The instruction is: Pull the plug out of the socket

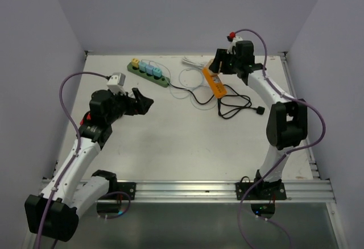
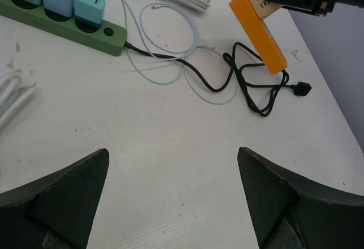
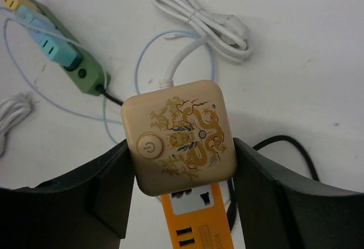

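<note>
A long dark-green power strip (image 1: 149,74) (image 2: 114,37) (image 3: 85,78) lies at the back left with yellow, blue and teal plugs (image 1: 145,67) standing in it. My right gripper (image 1: 219,66) (image 3: 182,146) is shut on a beige cube plug (image 3: 179,135) with a gold dragon print and a power button. The cube sits over the far end of the socket, an orange strip (image 1: 216,84) (image 2: 261,38) (image 3: 199,220); whether its prongs are seated is hidden. My left gripper (image 1: 145,101) (image 2: 173,155) hovers open over bare table, empty, well short of the green strip.
A bundled white cord (image 1: 193,62) (image 3: 210,16) lies behind the orange strip. Thin pale cables and a black cord (image 1: 236,107) (image 2: 256,90) loop over the table's middle right. Another white cord bundle (image 2: 11,95) lies at the left. Grey walls close in on three sides.
</note>
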Robot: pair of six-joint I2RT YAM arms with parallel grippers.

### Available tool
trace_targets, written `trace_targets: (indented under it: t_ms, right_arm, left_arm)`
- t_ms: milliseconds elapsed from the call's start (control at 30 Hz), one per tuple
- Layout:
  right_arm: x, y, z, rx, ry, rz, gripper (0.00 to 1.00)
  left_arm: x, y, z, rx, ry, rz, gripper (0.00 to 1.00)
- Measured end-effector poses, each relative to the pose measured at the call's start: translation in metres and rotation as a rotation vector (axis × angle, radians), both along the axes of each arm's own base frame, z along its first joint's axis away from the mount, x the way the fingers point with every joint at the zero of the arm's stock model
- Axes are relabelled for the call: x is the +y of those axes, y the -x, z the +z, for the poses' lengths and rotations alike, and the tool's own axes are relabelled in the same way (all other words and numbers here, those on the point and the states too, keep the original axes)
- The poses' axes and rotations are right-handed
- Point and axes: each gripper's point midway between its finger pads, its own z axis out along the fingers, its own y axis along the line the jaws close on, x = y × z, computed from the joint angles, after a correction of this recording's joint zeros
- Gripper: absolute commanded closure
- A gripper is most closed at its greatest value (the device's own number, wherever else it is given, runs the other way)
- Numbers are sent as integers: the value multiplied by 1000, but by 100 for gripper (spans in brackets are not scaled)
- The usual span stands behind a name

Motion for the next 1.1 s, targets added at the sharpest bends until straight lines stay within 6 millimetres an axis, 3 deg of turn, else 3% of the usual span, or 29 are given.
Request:
trace_targets:
  t_ms: [100, 267, 433, 667, 867, 1100]
  right_arm:
    - [33, 23, -5, 32, -53, 30, 94]
    - [65, 58, -33, 126, -96, 48, 94]
    - [94, 86, -61, 198, -93, 36, 94]
    - [144, 115, -67, 228, -127, 39, 89]
    - [155, 119, -65, 238, -180, 22, 92]
    - [153, 130, -65, 254, -205, 24, 92]
  left_arm:
    - [-14, -3, -16, 32, 72, -43, 0]
    - [-48, 0, -63, 155, 122, -107, 0]
    - [-100, 4, -74, 166, 157, -211, 0]
    - [-137, -5, -109, 229, 204, -247, 0]
    - [-151, -4, -140, 283, 183, -247, 0]
    - [-152, -16, -155, 291, 155, -209, 2]
